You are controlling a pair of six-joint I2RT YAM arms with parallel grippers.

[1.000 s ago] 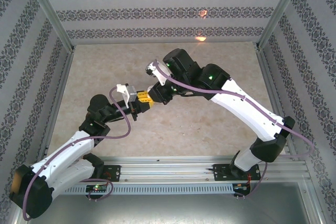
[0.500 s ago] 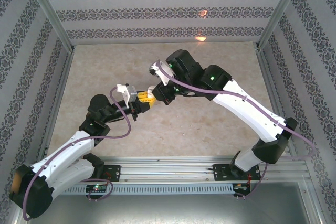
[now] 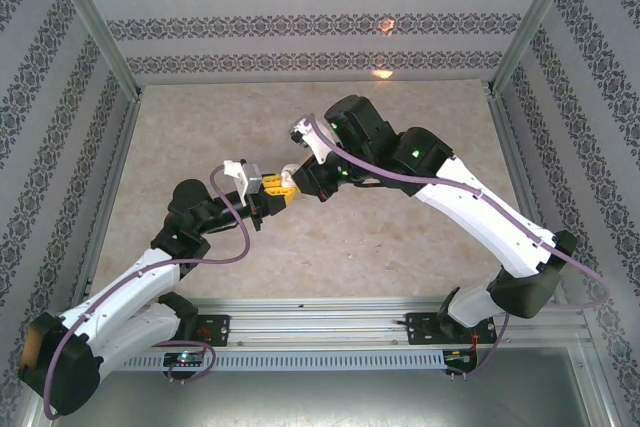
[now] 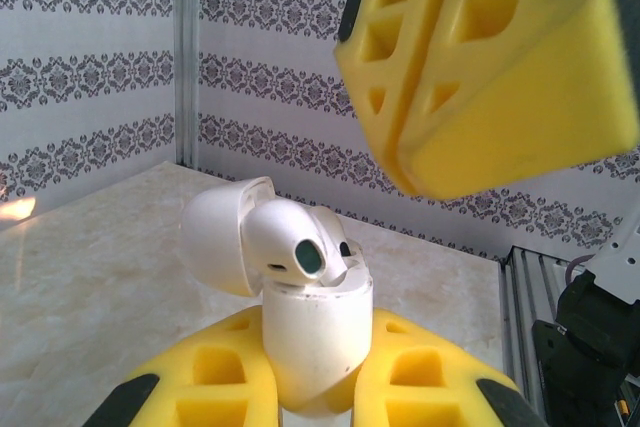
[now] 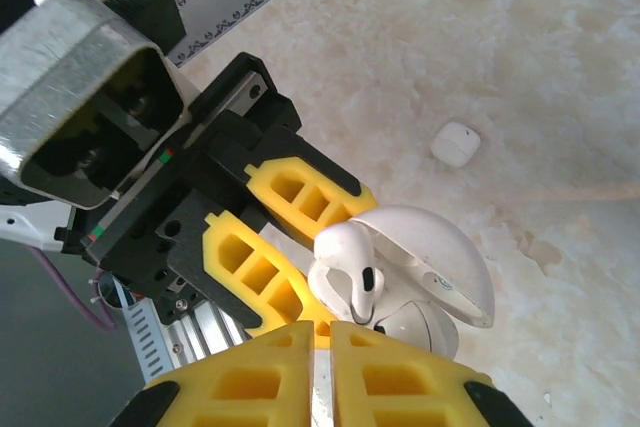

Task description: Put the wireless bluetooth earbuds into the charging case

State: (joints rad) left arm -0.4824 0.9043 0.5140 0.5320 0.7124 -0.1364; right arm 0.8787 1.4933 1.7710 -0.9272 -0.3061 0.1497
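My left gripper point(image 4: 318, 352) is shut on the charging case point(image 4: 315, 332), which it holds upright above the table with the lid point(image 4: 215, 237) tipped open. A white earbud point(image 4: 292, 244) sits partway in the case's mouth, its head sticking out above the rim. Just above and beside it hangs my right gripper point(image 4: 400, 172), its yellow fingers pressed together with nothing between them. From the right wrist, the earbud point(image 5: 350, 262) leans against the open case point(image 5: 440, 262), just beyond my right gripper point(image 5: 322, 332). The two grippers point(image 3: 275, 187) point(image 3: 300, 179) meet over mid-table.
A small white piece point(image 5: 455, 144), perhaps another earbud, lies on the marble tabletop point(image 5: 520, 47) beyond the case. Patterned walls and a metal frame post point(image 4: 185, 57) enclose the table. The rail with the arm bases point(image 3: 330, 327) runs along the near edge.
The right arm has shifted slightly to the right, its gripper staying at the case. The left arm has not moved.
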